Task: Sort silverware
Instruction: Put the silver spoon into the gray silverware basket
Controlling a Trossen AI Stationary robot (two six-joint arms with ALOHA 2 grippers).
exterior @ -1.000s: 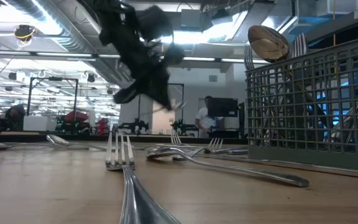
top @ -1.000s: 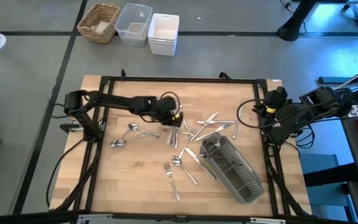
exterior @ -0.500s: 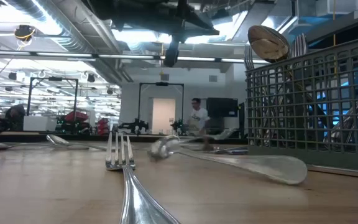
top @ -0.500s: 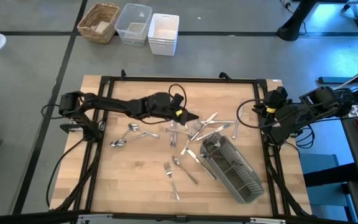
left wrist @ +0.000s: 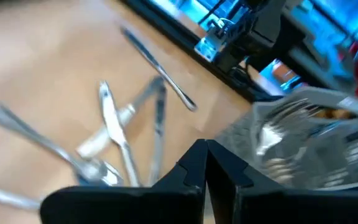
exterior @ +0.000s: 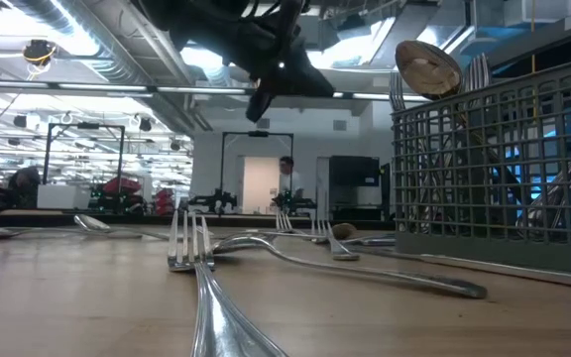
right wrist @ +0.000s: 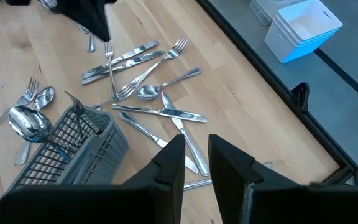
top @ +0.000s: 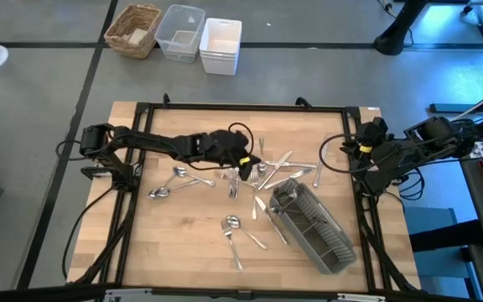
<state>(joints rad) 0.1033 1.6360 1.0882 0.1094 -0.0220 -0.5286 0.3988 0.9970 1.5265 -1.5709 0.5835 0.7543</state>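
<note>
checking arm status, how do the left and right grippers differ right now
The left gripper reaches out over the middle of the table, above the scattered silverware; the right gripper waits back at the table's right edge. The left fingers are pressed shut with nothing visible between them; the right fingers stand apart with a gap. Both are dark and two-fingered.

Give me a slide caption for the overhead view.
Left gripper, shut, reaches above scattered silverware beside the caddy; right gripper waits at the table edge.

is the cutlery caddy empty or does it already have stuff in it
Not empty: the grey caddy already holds silverware. A spoon and fork tines stick up above its rim in the low view.
</note>
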